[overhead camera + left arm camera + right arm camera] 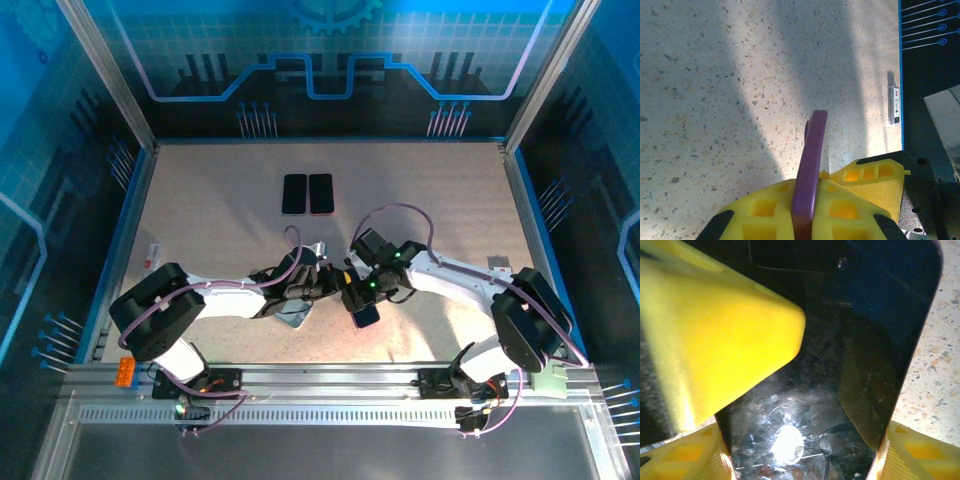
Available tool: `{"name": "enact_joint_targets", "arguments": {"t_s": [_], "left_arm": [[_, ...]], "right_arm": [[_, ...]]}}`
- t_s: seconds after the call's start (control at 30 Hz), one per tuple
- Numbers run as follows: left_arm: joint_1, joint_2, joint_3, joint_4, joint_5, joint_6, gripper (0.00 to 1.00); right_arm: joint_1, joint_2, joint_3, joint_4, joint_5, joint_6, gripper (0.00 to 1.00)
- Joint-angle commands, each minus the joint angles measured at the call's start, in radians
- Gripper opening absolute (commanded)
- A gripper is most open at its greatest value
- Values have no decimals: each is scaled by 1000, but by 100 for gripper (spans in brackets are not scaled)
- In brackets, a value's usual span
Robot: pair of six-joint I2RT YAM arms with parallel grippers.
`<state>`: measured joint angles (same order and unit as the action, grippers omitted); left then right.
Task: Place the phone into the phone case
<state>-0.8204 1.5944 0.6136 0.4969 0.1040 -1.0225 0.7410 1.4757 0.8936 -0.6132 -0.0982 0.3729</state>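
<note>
The phone [840, 365] is showing as a glossy black slab in the right wrist view, its glass scuffed with fine scratches and throwing back a bright spot of light low down. The right hand [362, 298] is holding it across its width, with the yellow fingers [900, 452] pressing on either long edge. A big blurred yellow shape [715, 335] is crowding in over the screen's left side. From above, the phone [367, 316] is hanging at the middle of the surface [450, 200], near the front edge, dark end pointing toward the arm bases.

Over to the left hand: what it holds is sitting edge-on in the left wrist view, a thin purple rim rising upright out of the grip. The left hand [807, 210] is clamping tight on it, yellow pads [765, 210] closing from both sides. From above, a pale flat piece [296, 314] is lying just below that hand. Whether the left hand has hold of that same phone or of a case, and whether anything is sitting in it, I cannot tell from this angle.

Further back, two dark slabs [307, 193] are lying side by side, flat on the surface. A small white tag [894, 105] is resting by the blue border.
</note>
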Motion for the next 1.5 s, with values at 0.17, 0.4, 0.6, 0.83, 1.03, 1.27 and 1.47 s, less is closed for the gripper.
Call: {"name": "enact_joint_targets", "arguments": {"t_s": [0.17,0.4,0.6,0.83,1.03,1.27,1.47], "left_arm": [[-3,-49,-5,-9,-82,3,0],[-2,-166,-10,-60,-274,7,0],[-3,-265,0,-93,-449,-14,0],[-25,-321,-21,-24,-596,-51,0],[-40,-301,-28,99,-639,-70,0],[-48,-222,-5,245,-619,-117,0],[-61,-154,9,319,-592,-167,0]], "right_arm": [[-65,-112,-68,90,-110,37,86],[-188,-193,-153,197,-225,90,87],[-267,-252,-213,301,-307,160,88],[-342,-264,-295,524,-473,302,89],[-371,-257,-375,811,-543,489,88],[-374,-244,-406,973,-521,576,84],[-374,-233,-410,1078,-519,627,75]]}}
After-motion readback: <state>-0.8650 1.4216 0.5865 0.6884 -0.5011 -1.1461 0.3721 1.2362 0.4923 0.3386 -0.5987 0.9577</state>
